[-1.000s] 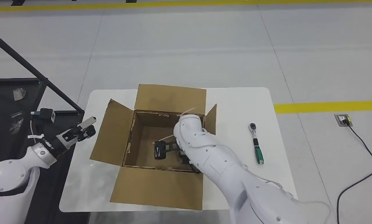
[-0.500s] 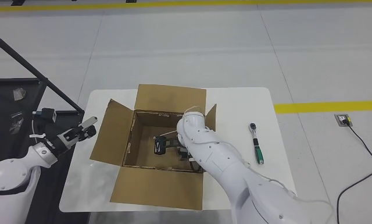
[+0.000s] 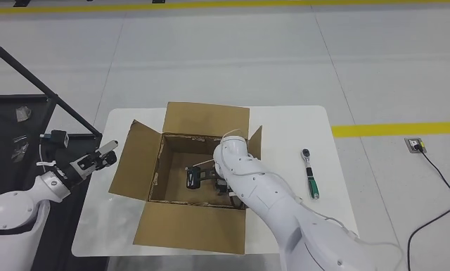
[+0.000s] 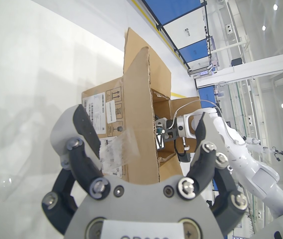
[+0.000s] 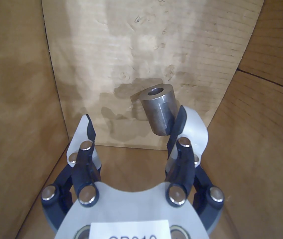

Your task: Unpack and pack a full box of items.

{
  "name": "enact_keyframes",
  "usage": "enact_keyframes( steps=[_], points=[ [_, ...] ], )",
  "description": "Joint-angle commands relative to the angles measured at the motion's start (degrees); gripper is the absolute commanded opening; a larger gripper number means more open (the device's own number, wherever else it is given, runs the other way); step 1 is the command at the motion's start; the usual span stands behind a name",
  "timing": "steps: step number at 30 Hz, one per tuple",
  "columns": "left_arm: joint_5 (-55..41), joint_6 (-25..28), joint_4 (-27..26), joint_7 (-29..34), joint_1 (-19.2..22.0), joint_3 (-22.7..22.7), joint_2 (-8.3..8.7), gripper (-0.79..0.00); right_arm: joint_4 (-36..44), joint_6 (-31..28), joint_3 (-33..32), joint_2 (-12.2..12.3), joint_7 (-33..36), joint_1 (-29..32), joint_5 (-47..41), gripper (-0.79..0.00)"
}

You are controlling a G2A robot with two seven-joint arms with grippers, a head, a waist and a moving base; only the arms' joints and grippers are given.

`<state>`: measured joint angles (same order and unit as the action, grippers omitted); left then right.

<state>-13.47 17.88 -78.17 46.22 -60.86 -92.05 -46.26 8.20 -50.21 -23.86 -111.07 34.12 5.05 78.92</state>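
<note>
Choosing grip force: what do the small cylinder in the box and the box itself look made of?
Cylinder: likely steel, dull grey machined finish, bored centre hole. Box: brown corrugated cardboard, matte, with visible fluting lines and scuffs.

Cardboard box (image 3: 190,229): quantity 1, with 4 open flaps.
Table (image 3: 295,123): quantity 1, white, carrying the box.
Ratchet wrench (image 3: 310,174): quantity 1, green handle, lying on the table at 3 o'clock from the box.
Metal bushing (image 5: 159,111): quantity 1, a short grey cylinder with a centre bore, on the box floor.
Grippers: quantity 2. The left gripper (image 4: 141,118) is at 9 o'clock from the box; the right gripper (image 5: 135,115) is inside the box.
</note>
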Motion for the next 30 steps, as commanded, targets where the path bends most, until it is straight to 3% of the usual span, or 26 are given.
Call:
enact_keyframes(
  steps=[1,5,9,11,23,30],
  points=[
    [0.0,0.0,0.0,0.0,0.0,0.0,0.0,0.0,0.0,0.0,0.0,0.0,0.0,0.0,0.0,-0.191],
    [4.4,-0.1,-1.8,1.5,0.2,2.3,-0.04,0.0,2.2,-2.1,1.4,0.1,-3.9,-0.8,3.3,-0.16],
    [4.5,-0.5,-1.5,1.1,0.9,3.0,-0.18,0.0,2.8,0.7,2.6,0.1,-8.7,-1.4,6.8,-0.163],
    [4.4,-0.6,-1.6,1.1,1.1,3.2,-0.23,0.0,2.7,2.3,3.1,0.1,-10.1,-1.5,8.0,-0.114],
    [4.5,-0.5,-1.9,0.8,1.3,3.5,-0.32,0.0,1.7,1.6,3.4,-0.3,-10.2,-1.5,8.8,-0.24],
    [4.5,-0.5,-1.9,0.8,1.3,3.5,-0.32,0.0,1.7,1.6,3.4,-0.3,-10.2,-1.5,8.8,-0.219]
  ],
)
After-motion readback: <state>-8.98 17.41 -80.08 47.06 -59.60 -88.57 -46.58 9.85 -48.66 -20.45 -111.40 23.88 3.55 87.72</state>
